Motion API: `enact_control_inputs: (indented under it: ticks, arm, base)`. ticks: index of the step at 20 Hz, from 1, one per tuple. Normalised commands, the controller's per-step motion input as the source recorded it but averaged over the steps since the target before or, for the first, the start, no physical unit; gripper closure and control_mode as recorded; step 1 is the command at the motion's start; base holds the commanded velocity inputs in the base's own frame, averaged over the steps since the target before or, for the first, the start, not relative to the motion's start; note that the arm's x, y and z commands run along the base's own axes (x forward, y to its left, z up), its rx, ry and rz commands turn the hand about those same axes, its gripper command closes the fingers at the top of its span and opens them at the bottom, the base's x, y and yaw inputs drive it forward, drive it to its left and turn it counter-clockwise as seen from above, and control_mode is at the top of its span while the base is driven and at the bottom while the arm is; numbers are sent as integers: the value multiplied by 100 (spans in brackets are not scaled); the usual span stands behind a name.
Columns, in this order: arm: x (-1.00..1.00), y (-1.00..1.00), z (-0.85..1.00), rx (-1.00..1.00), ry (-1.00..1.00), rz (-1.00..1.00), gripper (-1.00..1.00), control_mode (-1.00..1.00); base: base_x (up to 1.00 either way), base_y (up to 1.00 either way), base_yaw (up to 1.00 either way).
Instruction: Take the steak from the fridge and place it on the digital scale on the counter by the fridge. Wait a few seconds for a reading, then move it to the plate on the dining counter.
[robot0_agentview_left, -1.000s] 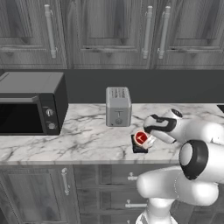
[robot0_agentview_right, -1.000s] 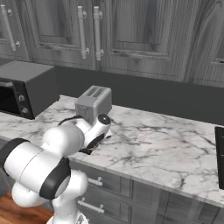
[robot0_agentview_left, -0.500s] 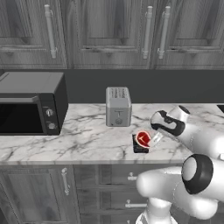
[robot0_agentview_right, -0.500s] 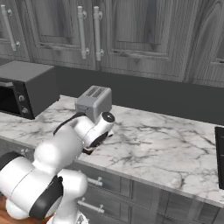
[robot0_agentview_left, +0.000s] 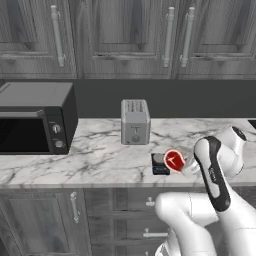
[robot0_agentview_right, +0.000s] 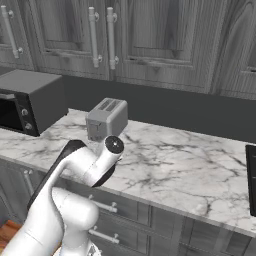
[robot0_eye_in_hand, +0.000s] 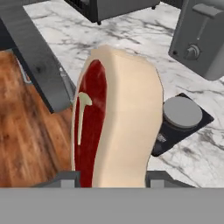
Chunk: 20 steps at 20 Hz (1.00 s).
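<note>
**Steak Held On Edge Beside Digital Scale**

A white robot arm (robot0_agentview_left: 215, 170) rose from the lower right and held the steak (robot0_agentview_left: 174, 160) on edge, its red face toward the camera, just right of the black digital scale (robot0_agentview_left: 160, 163) near the marble counter's (robot0_agentview_left: 95, 160) front edge. A silver toaster (robot0_agentview_left: 135, 121) stood behind, a black microwave (robot0_agentview_left: 35, 117) far left, under grey cabinets (robot0_agentview_left: 120, 35).

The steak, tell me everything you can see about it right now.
The steak is a thick oval slab of raw meat, its face deep red with a pale streak, its rim tan fat. It stands on edge between the gripper's fingers, lifted clear of the digital scale, which sits bare on the marble counter. In the left base view it shows above the counter's front edge.
</note>
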Motion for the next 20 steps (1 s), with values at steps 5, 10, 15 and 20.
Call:
enact_control_inputs:
  ticks: [5,10,15,20]
  arm:
    - [-85,22,100,9,-1,-1,100,-100]
    - [-76,28,100,12,20,-9,100,-100]
    - [-60,34,100,8,35,-14,100,-100]
    - [-28,36,72,1,35,-23,100,-100]
  base:
    - [0,0,0]
    - [0,0,0]
    - [0,0,0]
    - [0,0,0]
